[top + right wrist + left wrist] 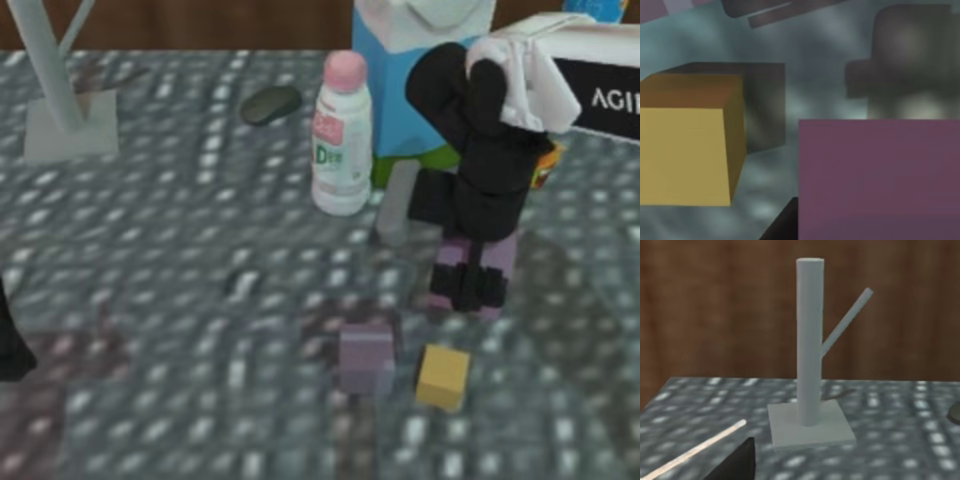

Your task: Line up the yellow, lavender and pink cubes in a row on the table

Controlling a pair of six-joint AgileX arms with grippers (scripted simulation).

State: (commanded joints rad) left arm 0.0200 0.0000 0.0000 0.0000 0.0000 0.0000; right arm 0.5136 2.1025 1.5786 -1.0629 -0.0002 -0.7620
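Note:
My right gripper [473, 285] reaches down from the back right and is shut on the pink cube [503, 262], which fills much of the right wrist view [880, 175] beside one dark finger [785, 227]. The lavender cube [367, 357] rests on the table [180, 300] to the front left of the gripper. Just right of it sits the smaller yellow cube [443, 377], which also appears beside the pink cube in the right wrist view [690, 150]. My left gripper [8, 345] stays parked at the table's left edge, open, with a single finger [740, 465] showing.
Behind the gripper stand a white bottle with a pink cap [341, 140] and a blue-and-white carton [415, 60]. A grey forked stand [65, 110] occupies the back left, and a dark oval object [270, 103] lies between.

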